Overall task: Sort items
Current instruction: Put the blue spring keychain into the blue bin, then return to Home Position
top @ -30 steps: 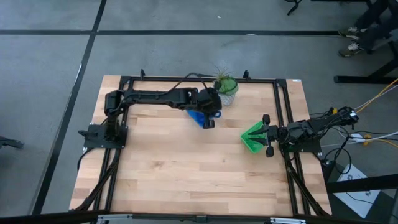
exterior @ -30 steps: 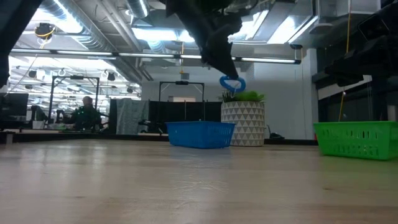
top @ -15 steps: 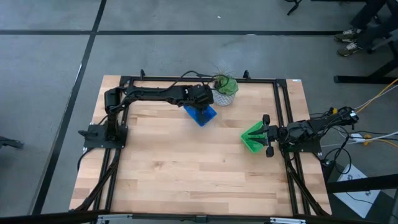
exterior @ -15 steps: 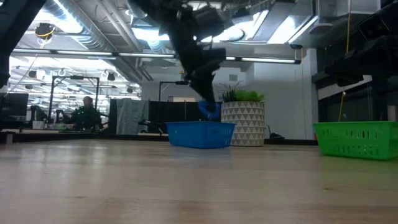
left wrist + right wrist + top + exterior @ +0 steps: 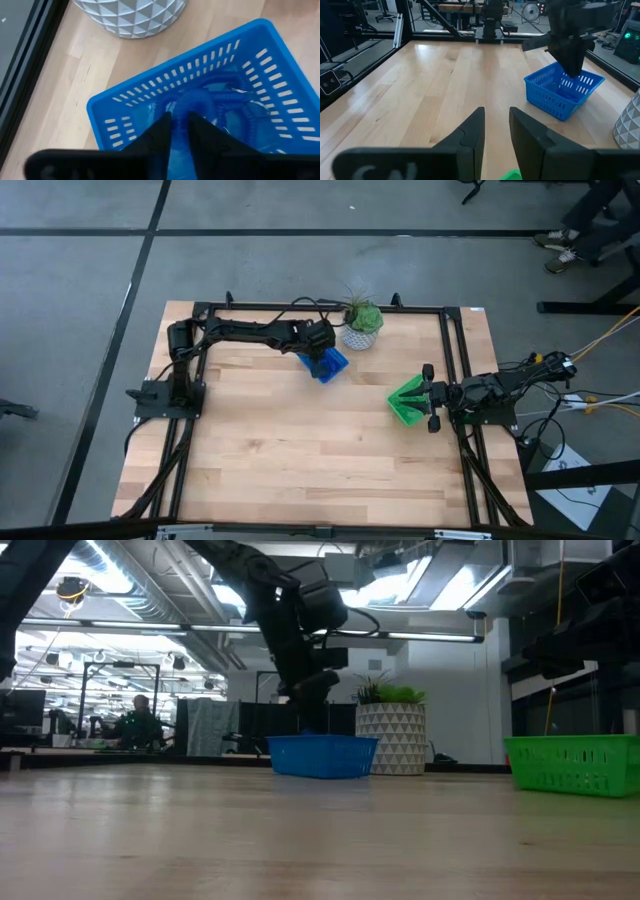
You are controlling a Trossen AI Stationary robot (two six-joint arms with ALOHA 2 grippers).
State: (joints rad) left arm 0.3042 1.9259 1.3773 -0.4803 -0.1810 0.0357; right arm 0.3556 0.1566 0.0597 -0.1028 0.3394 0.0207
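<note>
Rings inside tray; planter beside

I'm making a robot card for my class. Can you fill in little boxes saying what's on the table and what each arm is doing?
Table: bare wood
Blue basket: near the back middle of the table, with blue rings lying inside
Green basket: on the right side, right by the right tool
Plant pot: white patterned pot beside the blue basket
Left tool: down inside the blue basket, fingers slightly apart around a blue ring
Right tool: waiting raised at the right side by the green basket, holding nothing
Rings on the bare table: none seen
</note>
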